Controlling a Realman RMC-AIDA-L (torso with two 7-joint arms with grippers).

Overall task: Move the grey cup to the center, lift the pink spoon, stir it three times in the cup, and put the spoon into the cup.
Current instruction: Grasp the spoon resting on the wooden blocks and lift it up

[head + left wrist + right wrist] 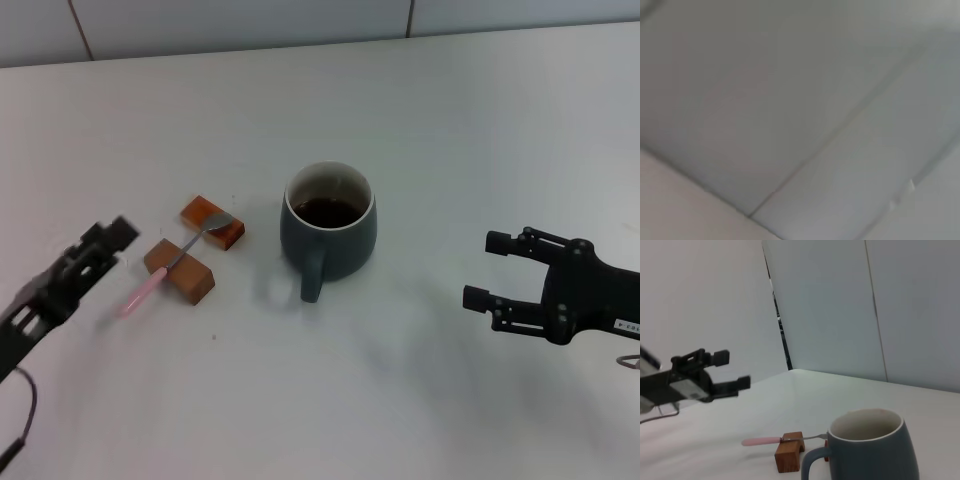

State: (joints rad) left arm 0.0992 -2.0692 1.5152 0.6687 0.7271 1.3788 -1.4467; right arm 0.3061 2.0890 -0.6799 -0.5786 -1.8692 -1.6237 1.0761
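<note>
The grey cup (328, 225) stands upright near the middle of the white table, its handle (312, 280) toward me and dark liquid inside. It also shows in the right wrist view (875, 450). The pink spoon (160, 275) lies across two brown wooden blocks to the cup's left, bowl toward the cup; it also shows in the right wrist view (762, 441). My left gripper (112, 245) is open and empty, left of the spoon and apart from it, and shows in the right wrist view (732, 371). My right gripper (485, 270) is open and empty, right of the cup.
The two wooden blocks (180, 270) (212, 222) hold the spoon off the table. The white tabletop (400, 400) runs back to a panelled wall (250, 20). The left wrist view shows only pale panels.
</note>
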